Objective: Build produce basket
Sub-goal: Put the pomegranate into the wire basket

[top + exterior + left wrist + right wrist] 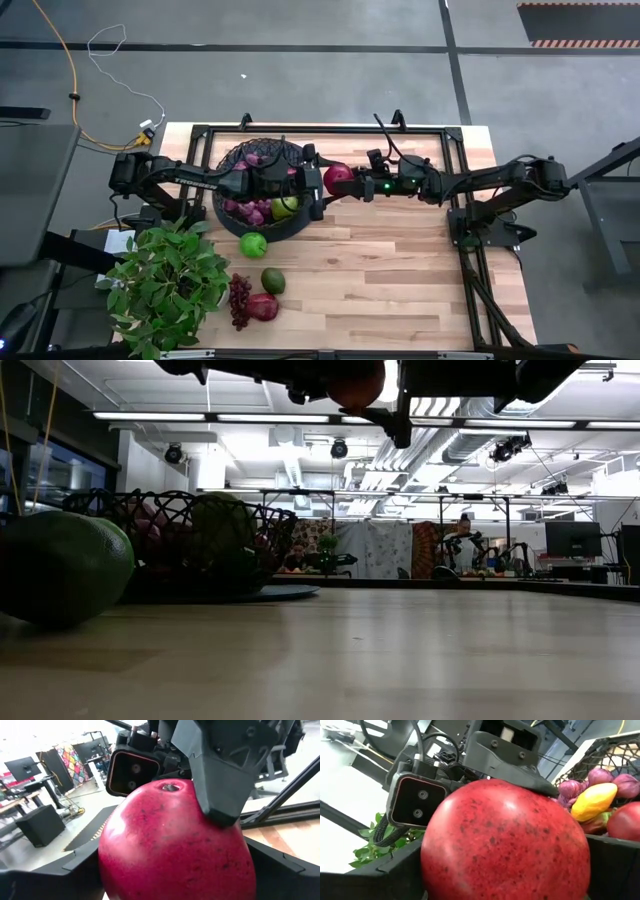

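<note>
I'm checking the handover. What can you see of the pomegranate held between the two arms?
The pomegranate is round, deep red with dark speckles and a small dark stem dimple, glossy like plastic. It is held in the air just right of the basket, above the table. The left gripper and the right gripper meet at it from opposite sides; each wrist view shows fingers on it.

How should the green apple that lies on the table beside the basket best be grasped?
Grip the green apple across its widest part, coming straight down from above. It is round and lies free on the table, but the basket wall stands close behind it, so set the fingers along that wall.
</note>
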Tool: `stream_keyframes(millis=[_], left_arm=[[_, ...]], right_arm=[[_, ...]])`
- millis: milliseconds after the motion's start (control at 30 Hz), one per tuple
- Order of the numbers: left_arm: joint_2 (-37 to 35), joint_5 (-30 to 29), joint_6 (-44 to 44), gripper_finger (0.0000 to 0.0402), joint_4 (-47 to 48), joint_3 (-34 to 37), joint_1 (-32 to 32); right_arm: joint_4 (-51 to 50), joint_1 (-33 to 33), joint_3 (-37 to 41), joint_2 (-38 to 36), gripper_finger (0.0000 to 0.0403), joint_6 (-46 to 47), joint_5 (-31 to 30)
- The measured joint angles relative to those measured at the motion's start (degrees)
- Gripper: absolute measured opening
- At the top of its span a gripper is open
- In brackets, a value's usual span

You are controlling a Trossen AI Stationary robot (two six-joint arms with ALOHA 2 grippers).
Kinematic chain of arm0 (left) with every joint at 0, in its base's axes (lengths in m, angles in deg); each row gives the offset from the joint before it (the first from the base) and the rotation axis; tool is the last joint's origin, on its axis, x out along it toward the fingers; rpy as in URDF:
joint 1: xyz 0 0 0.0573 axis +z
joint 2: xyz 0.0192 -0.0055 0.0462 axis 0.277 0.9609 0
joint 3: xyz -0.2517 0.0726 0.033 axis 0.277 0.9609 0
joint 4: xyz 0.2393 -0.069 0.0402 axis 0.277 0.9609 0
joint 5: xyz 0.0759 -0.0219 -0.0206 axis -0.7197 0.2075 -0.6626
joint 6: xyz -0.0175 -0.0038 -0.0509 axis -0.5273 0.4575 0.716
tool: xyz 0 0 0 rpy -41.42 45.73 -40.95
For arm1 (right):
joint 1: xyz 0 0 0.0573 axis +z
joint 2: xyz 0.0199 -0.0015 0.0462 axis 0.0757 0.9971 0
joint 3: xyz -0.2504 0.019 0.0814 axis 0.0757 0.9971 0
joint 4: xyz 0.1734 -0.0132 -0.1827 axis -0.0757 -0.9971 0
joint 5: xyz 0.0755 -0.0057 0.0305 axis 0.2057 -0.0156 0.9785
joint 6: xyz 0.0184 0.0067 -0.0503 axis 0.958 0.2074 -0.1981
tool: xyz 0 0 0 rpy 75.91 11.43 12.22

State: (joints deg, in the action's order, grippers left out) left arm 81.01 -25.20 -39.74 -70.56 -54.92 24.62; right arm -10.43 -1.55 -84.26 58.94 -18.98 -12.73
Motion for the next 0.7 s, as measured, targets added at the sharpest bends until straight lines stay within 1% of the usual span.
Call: stream_keyframes(millis=[67, 233, 267, 333, 433, 467, 700], left_arm=[[0.00, -0.11, -0.49, 0.0343, 0.10, 0.00, 0.02], [0.02, -0.10, -0.14, 0.0343, 0.32, 0.00, 0.00], [0.08, -0.13, 0.50, 0.0343, 0.33, 0.00, 0.00], [-0.20, -0.54, 2.30, 0.0343, 1.15, 0.01, 0.00], [-1.74, -1.86, 4.39, 0.0343, 4.39, -0.07, 0.37], [-2.59, -1.93, 4.91, 0.0343, 6.31, -0.09, 0.64], [-8.88, -3.43, 6.30, 0.0343, 17.94, 0.00, 2.48]], right_arm=[[-0.31, -0.02, 0.00, 0.00, 0.0394, 0.20, 0.00], [-1.70, -0.40, 0.00, -0.20, 0.0398, -1.60, 0.01], [-1.90, -0.94, -0.02, -0.20, 0.0398, -2.75, 1.07], [-1.98, -2.33, -0.04, -0.20, 0.0398, -4.53, 5.30], [-2.08, -4.36, 0.00, -0.58, 0.0397, -4.39, 12.25], [-2.24, -4.87, 0.04, -0.91, 0.0397, -4.58, 13.32], [-6.08, -7.89, 0.09, -6.34, 0.0397, -7.53, 14.07]])
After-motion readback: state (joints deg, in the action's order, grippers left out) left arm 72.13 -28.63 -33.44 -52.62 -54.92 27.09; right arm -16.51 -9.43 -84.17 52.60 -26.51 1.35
